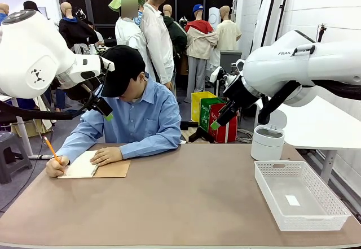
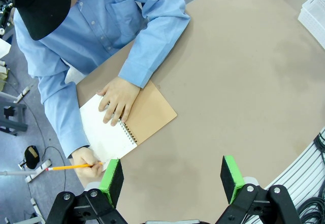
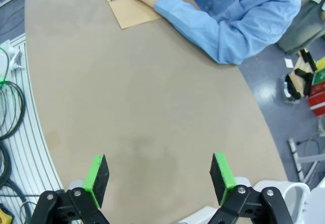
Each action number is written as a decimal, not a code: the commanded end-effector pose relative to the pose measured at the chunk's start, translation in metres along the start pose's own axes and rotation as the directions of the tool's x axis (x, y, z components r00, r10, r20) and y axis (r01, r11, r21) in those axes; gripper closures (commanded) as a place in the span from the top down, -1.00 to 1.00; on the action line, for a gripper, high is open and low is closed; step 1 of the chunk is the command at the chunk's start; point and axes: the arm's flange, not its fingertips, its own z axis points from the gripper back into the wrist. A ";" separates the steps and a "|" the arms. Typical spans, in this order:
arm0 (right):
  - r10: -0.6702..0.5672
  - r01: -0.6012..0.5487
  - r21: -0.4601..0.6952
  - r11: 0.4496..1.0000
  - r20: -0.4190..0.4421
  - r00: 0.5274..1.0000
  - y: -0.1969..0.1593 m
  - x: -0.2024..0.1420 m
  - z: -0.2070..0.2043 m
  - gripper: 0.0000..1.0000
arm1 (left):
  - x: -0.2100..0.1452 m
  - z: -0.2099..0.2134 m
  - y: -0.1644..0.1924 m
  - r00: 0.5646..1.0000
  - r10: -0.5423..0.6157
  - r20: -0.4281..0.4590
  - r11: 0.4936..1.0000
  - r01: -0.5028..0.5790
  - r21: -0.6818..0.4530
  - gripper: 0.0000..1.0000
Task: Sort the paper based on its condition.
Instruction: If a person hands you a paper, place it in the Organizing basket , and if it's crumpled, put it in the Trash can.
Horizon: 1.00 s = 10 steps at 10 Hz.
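Some loose paper is in view. A person in a blue shirt sits at the far side of the brown table (image 1: 186, 198) and writes with an orange pencil (image 1: 52, 149) on the white page of a spiral notebook (image 1: 113, 170) with a tan cover. One hand rests flat on the page (image 2: 109, 132). My left gripper (image 1: 107, 113) hangs open high above the table's left part, near the person's cap; its green pads (image 2: 112, 179) frame bare tabletop. My right gripper (image 1: 217, 122) is open too, raised over the right side, and holds nothing (image 3: 160, 178).
A white mesh basket (image 1: 265, 195) stands at the right front of the table with a tiny white scrap (image 1: 292, 200) in it. A white lidded bin (image 1: 267, 142) stands behind it. Cables (image 3: 10, 107) hang along the table's near edge.
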 end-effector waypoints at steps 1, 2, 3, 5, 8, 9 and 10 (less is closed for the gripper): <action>-0.008 0.008 -0.007 1.000 -0.007 1.000 0.000 0.000 0.000 1.00 | 0.000 0.001 0.001 1.000 -0.005 0.003 1.000 0.005 -0.003 1.00; -0.008 0.008 -0.007 1.000 -0.007 1.000 0.000 0.000 0.000 1.00 | 0.000 0.001 0.001 1.000 -0.005 0.003 1.000 0.005 -0.003 1.00; -0.008 0.008 -0.007 1.000 -0.007 1.000 0.000 0.000 0.000 1.00 | 0.000 0.001 0.001 1.000 -0.005 0.003 1.000 0.005 -0.003 1.00; -0.008 0.008 -0.007 1.000 -0.007 1.000 0.000 0.000 0.000 1.00 | 0.000 0.001 0.001 1.000 -0.005 0.003 1.000 0.005 -0.003 1.00; -0.008 0.008 -0.007 1.000 -0.007 1.000 0.000 0.000 0.000 1.00 | 0.000 0.001 0.001 1.000 -0.005 0.003 1.000 0.005 -0.003 1.00; -0.008 0.008 -0.007 1.000 -0.007 1.000 0.000 0.000 0.000 1.00 | 0.000 0.001 0.001 1.000 -0.005 0.003 1.000 0.005 -0.003 1.00; -0.008 0.008 -0.007 1.000 -0.007 1.000 0.000 0.000 0.000 1.00 | 0.000 0.001 0.001 1.000 -0.005 0.003 1.000 0.005 -0.003 1.00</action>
